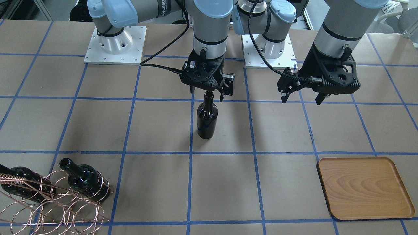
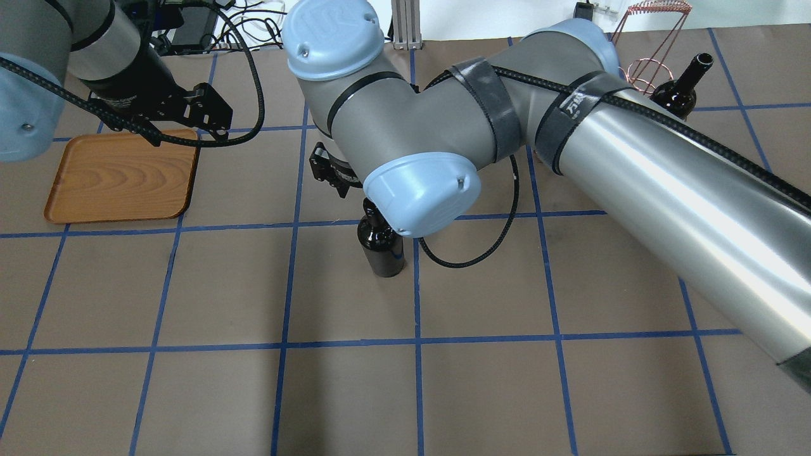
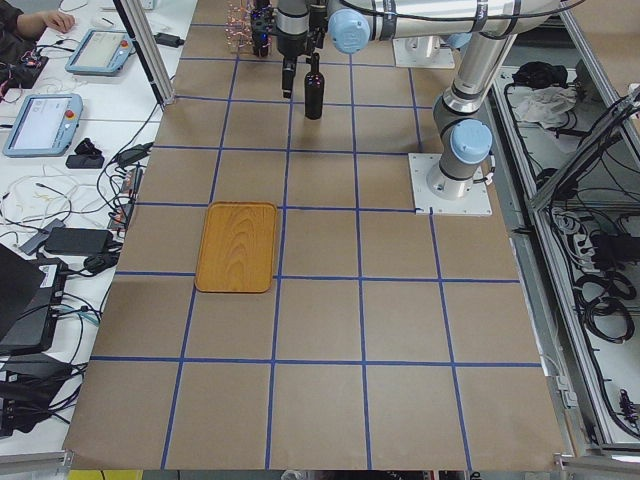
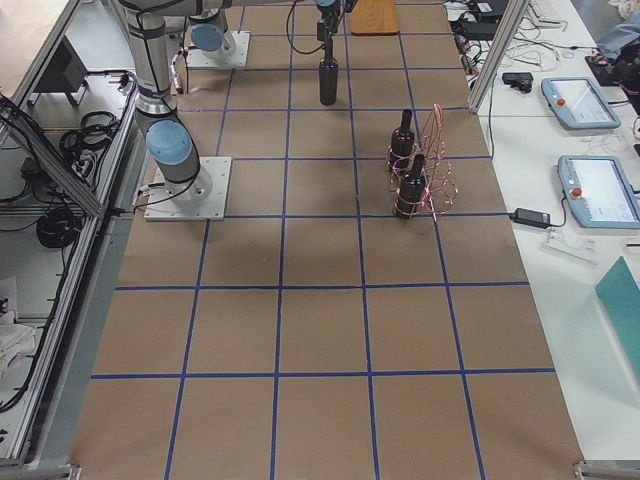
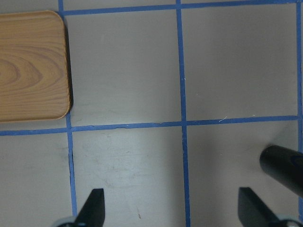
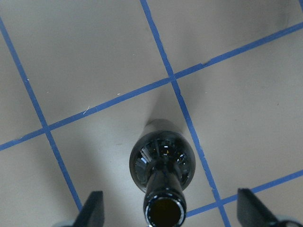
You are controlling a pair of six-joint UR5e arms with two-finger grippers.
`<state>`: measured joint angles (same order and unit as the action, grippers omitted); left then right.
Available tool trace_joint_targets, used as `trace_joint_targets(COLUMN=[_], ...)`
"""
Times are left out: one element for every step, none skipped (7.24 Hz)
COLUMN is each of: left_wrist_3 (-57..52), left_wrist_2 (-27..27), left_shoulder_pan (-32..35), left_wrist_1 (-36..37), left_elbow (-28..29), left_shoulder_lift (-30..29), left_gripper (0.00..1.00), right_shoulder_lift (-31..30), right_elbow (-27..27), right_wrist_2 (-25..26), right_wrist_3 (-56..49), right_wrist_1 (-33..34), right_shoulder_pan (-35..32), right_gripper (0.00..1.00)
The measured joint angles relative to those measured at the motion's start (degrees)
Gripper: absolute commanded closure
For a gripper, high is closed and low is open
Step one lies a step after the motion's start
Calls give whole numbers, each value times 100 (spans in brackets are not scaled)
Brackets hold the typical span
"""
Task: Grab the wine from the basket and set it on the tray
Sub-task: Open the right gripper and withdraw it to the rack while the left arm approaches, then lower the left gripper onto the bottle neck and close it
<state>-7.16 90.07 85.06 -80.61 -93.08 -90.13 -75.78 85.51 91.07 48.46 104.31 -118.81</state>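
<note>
A black wine bottle (image 1: 207,119) stands upright on the table's middle; it also shows in the overhead view (image 2: 380,244) and the right wrist view (image 6: 163,163). My right gripper (image 1: 208,94) is open straight above it, its fingers (image 6: 92,208) wide on either side of the bottle's mouth and not touching it. My left gripper (image 1: 301,99) is open and empty, hanging above the table beside the wooden tray (image 1: 364,186). The tray (image 5: 28,66) holds nothing. The copper wire basket (image 1: 49,202) stands at the table's far end on my right.
Two more black bottles (image 1: 83,179) (image 1: 19,186) rest in the basket's rings. The table is brown paper with a blue tape grid. The arm bases (image 1: 114,45) (image 1: 267,49) stand at my edge. Operator tablets (image 4: 590,190) lie past the basket-side edge.
</note>
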Motion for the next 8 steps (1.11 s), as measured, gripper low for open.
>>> trace_joint_targets(left_wrist_3=[5,28,98,348,799,1221,1428,1580], left_wrist_2=[-8,-35,-72,-70,-54,-60,-75,-92], left_shoulder_pan=[21,65,176,451,866,1331,1690,1975], left_wrist_1=[-10,-15,-9,-3,29,124,217,264], left_elbow=[2,12,20,23,31,31,19,1], left_shoulder_lift=[19,45,67,79,66,24,-37,-128], left_gripper=[0,0,0,0,0,0,0,0], right_shoulder_lift=[-167,-380,-617,-810,-945,-1027,-1063,-1080], right_elbow=[-4,-6,-8,-8,-7,0,10,23], right_wrist_2=[0,1,3,-1,-6,-9,-14,-27], right_wrist_3=[-490,-1132,-1885,-2628,-3354,-3889,-4120,-4202], right_wrist_1=[-104,-343,-659,-889,-989,-1028,-1041,-1046], right_shoulder_pan=[282,668,1110,1552,1948,2226,2352,2393], right_gripper=[0,0,0,0,0,0,0,0])
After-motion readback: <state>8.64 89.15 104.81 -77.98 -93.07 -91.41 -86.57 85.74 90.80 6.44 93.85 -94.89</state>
